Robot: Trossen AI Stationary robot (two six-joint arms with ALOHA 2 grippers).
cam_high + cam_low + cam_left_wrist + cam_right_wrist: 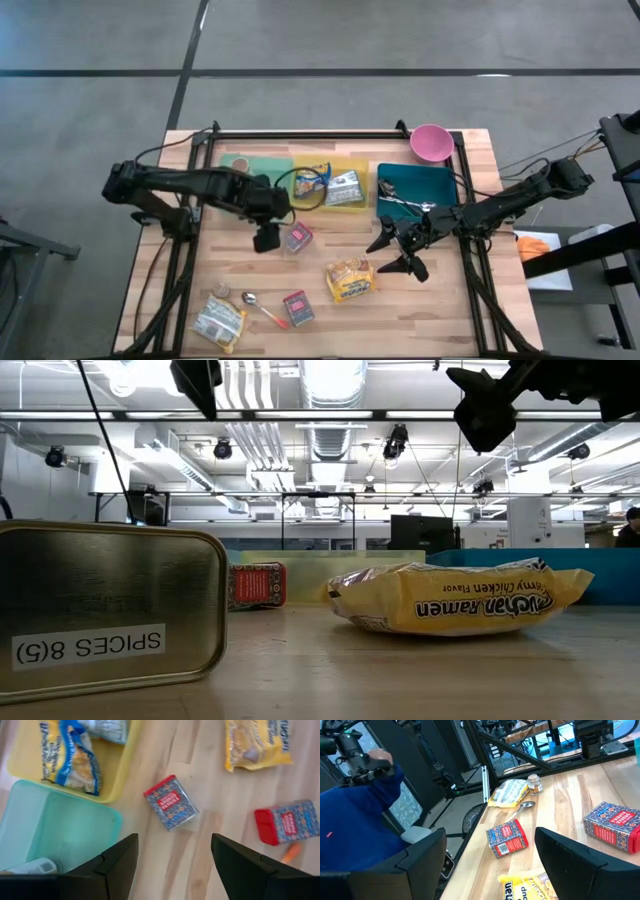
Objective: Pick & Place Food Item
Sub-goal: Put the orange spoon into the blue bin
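Note:
A yellow ramen packet (350,280) lies flat on the wooden table, also seen in the low view (460,600). A small red-and-blue box (297,237) lies just right of my left gripper (268,238). That gripper hangs open above the table, pointing steeply down, with the box (171,802) beyond its fingertips (172,865) and nothing between them. My right gripper (398,255) stands open and roughly level in front of the teal tray (440,178), holding nothing (500,865). A second red-and-blue box (298,308) lies nearer the front edge.
A green tray (255,165) and a yellow tray (352,205) holding packets stand at the back, with a pink bowl (431,142) at the far right. A spoon (262,308), a small jar (221,290) and a snack packet (220,320) lie front left. A person in blue (360,820) stands beyond the table.

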